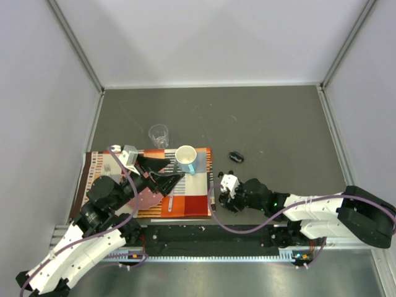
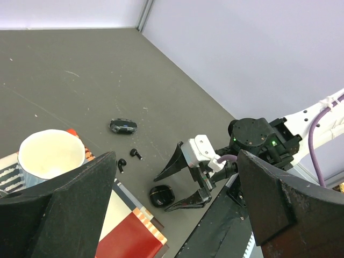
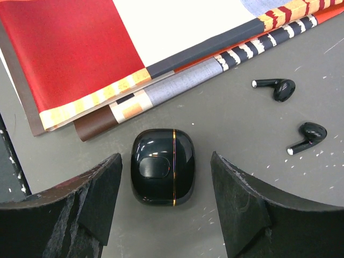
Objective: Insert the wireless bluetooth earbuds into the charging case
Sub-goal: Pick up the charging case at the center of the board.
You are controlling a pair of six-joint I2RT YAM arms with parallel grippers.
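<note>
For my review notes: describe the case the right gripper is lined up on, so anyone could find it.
Find the striped cloth; off its near right corner, between the right gripper's open fingers, lies a closed black case. The other black case lies farther back, past two earbuds.

This is a robotics lab test cell: a bare grey table (image 1: 278, 117) boxed in by plain white panels (image 1: 210, 37) on aluminium struts (image 1: 79, 51), with a cabled left arm (image 1: 80, 253) and right arm (image 1: 315, 209) bolted to a slotted rail (image 1: 204, 247) at its near edge.
</note>
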